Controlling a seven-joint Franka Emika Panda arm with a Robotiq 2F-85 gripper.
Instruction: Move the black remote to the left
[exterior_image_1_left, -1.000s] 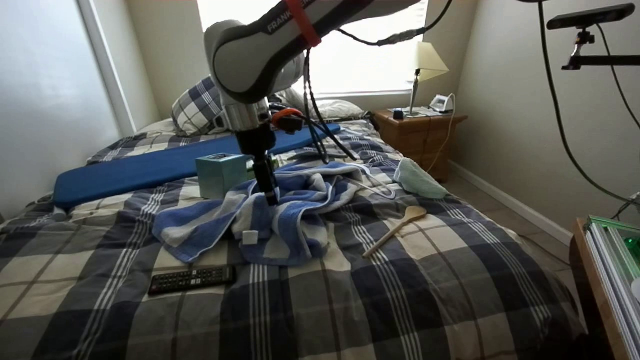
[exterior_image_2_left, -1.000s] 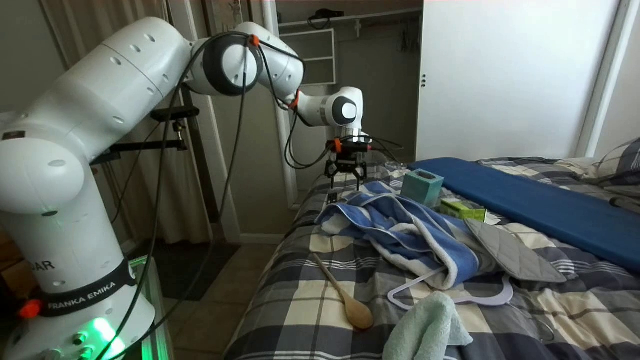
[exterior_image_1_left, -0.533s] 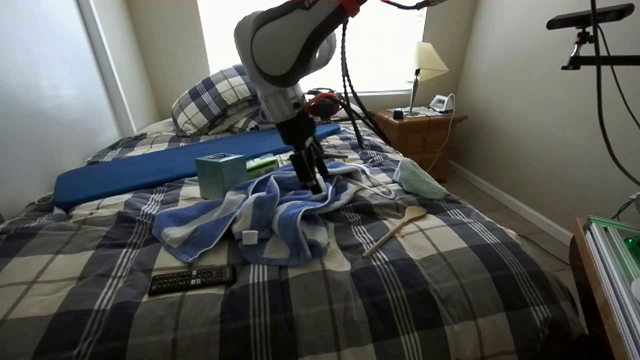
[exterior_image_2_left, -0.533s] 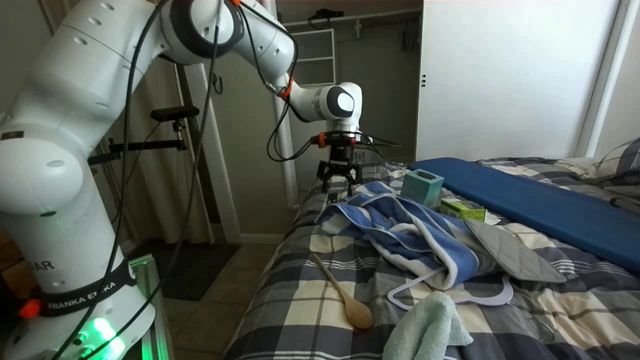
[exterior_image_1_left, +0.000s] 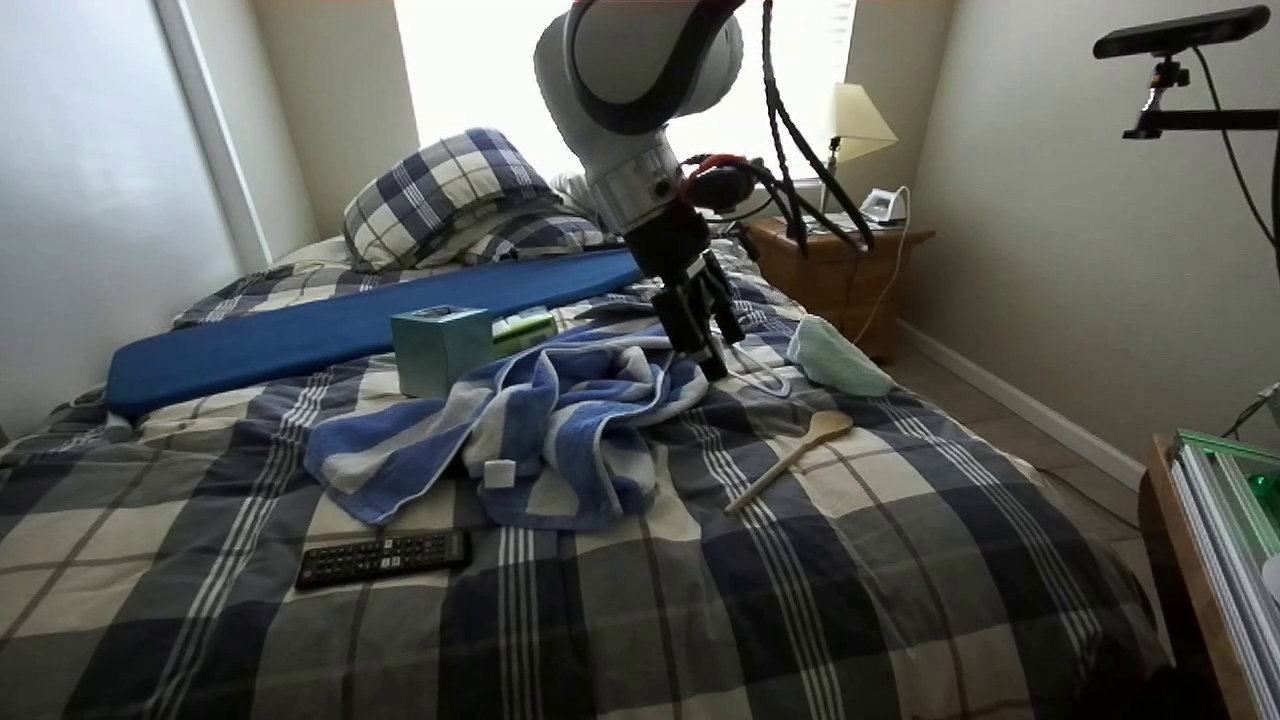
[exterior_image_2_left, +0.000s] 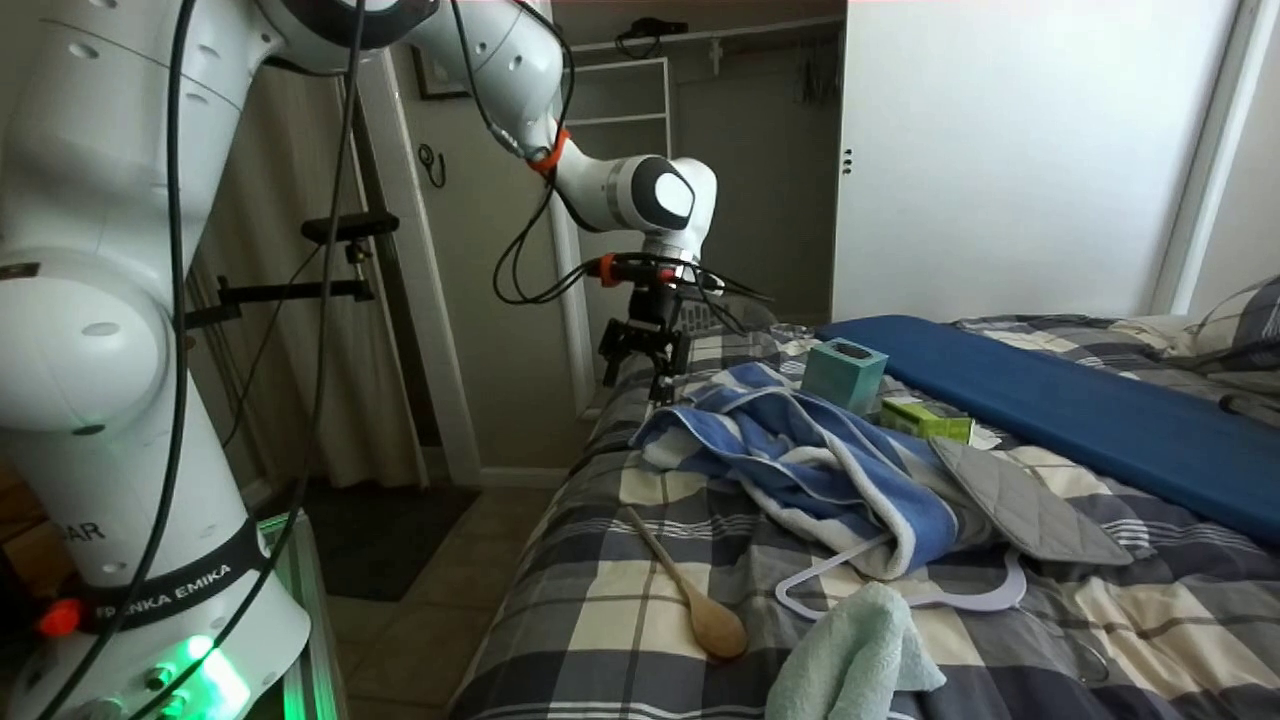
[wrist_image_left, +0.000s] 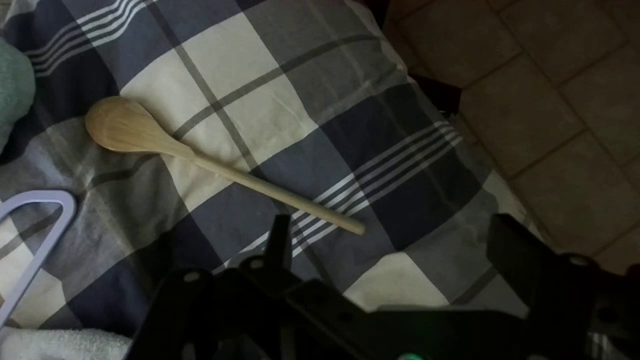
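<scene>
We see the pincer (wrist_image_left: 391, 218) spread wide, the bed (wrist_image_left: 275, 105) beneath it, the black remote (exterior_image_1_left: 385, 560) well apart from it.

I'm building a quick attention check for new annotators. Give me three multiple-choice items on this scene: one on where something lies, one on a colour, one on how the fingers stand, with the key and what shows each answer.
1. Where does the black remote lie?
A. On the nightstand
B. On the plaid bedspread
C. Inside the teal box

2. Which colours does the striped towel have?
A. Red and yellow
B. Green and black
C. Blue and white

3. How do the fingers stand?
A. Apart
B. Pressed together
C. Closed on the black remote

1. B: an exterior view shows it lying on the plaid bedspread.
2. C: blue and white bands show in both exterior views.
3. A: the wrist view shows a clear gap between them.
</scene>
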